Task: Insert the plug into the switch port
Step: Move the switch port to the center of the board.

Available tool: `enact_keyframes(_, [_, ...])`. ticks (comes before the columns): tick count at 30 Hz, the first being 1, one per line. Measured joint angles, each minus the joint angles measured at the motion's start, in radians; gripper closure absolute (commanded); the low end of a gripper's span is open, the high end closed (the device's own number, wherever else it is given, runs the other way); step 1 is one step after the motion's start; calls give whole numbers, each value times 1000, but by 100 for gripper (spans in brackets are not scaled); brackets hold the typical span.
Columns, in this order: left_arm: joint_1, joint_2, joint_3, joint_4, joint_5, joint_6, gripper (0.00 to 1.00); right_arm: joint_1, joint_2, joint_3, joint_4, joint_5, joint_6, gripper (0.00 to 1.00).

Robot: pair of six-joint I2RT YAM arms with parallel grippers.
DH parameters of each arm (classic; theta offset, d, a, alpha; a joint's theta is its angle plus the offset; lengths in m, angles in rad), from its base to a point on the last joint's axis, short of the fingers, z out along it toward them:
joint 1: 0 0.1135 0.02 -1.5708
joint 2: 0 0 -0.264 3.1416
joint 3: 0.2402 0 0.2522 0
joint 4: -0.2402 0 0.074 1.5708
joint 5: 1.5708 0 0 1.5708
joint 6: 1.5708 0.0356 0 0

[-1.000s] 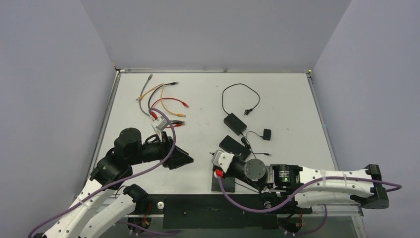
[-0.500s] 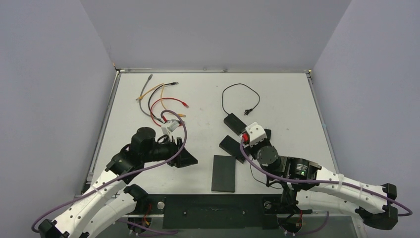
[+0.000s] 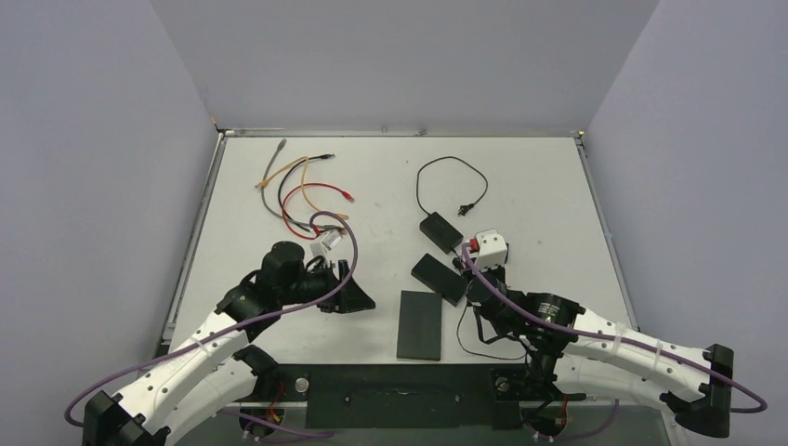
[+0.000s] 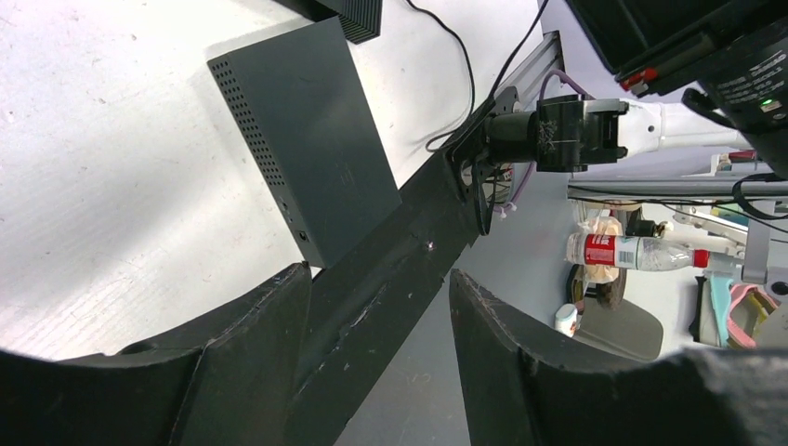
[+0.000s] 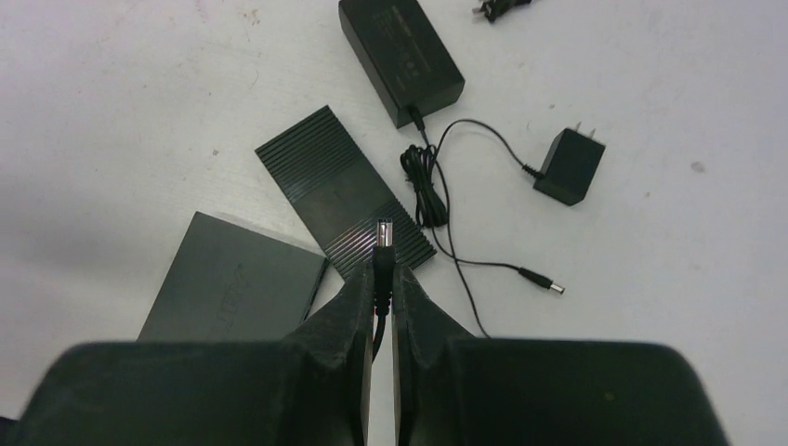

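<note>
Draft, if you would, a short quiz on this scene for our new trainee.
1. True or false: the right fingers are shut on a plug.
2. Where on the table does the flat grey switch lie? A) far-left corner B) near edge, between the two arms C) far-right corner
3. Fill in: the left fingers are ____ and hold nothing.

Key: 1 true; 2 B; 3 open.
</note>
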Motion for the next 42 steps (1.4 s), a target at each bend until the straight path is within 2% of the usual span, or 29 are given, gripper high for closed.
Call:
enact_keyframes(6, [0, 17, -34, 47, -20, -25, 46, -6, -5, -75, -8, -79, 168, 100])
enact_keyframes(15, [0, 56, -70, 67, -73, -53, 46, -5, 62, -175, 29, -182, 320, 100])
enact_keyframes(31, [4, 122, -101, 102, -141, -63, 46, 11, 227, -271, 211, -248, 455, 100])
enact_keyframes(42, [64, 130, -101, 61, -200, -62, 46, 66, 389, -273, 336, -266, 485, 100])
